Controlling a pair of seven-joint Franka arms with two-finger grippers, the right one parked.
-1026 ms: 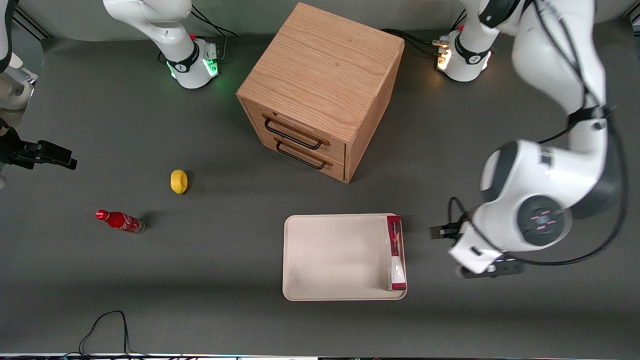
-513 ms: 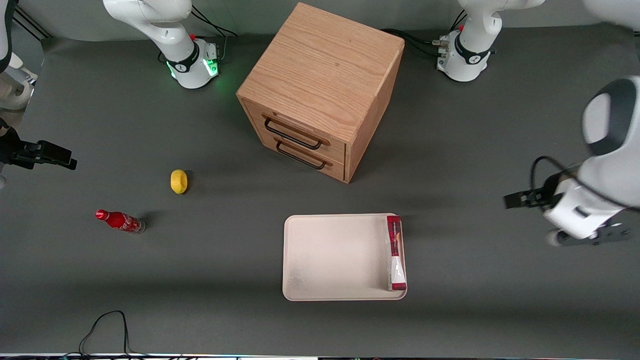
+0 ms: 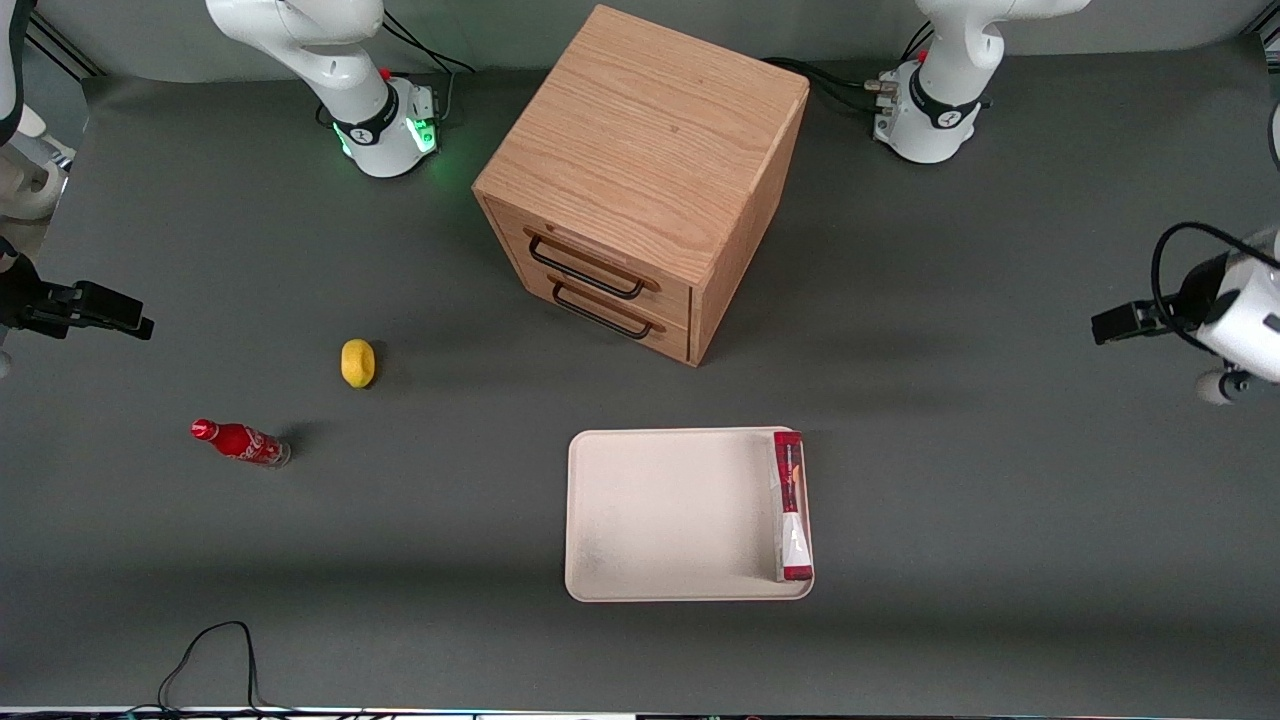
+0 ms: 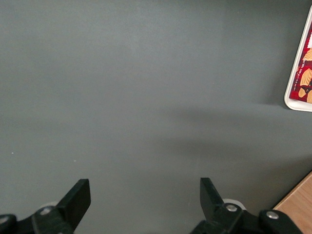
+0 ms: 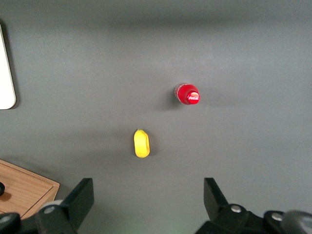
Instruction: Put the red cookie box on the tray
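Note:
The red cookie box (image 3: 790, 505) rests on its long edge inside the pale cream tray (image 3: 670, 515), against the rim toward the working arm's end. A strip of the box (image 4: 304, 73) and the tray's rim (image 4: 292, 102) show in the left wrist view. My left gripper (image 4: 145, 192) is open and empty above bare grey table, well away from the tray toward the working arm's end. Its wrist (image 3: 1240, 320) shows at the edge of the front view.
A wooden drawer cabinet (image 3: 640, 170) stands farther from the front camera than the tray, both drawers shut. A yellow lemon (image 3: 357, 362) and a small red soda bottle (image 3: 240, 442) lie toward the parked arm's end. A black cable (image 3: 210, 650) lies near the front edge.
My left arm has pulled away from the tray toward the working arm's end of the table and a little farther from the front camera. The box stays put on the tray.

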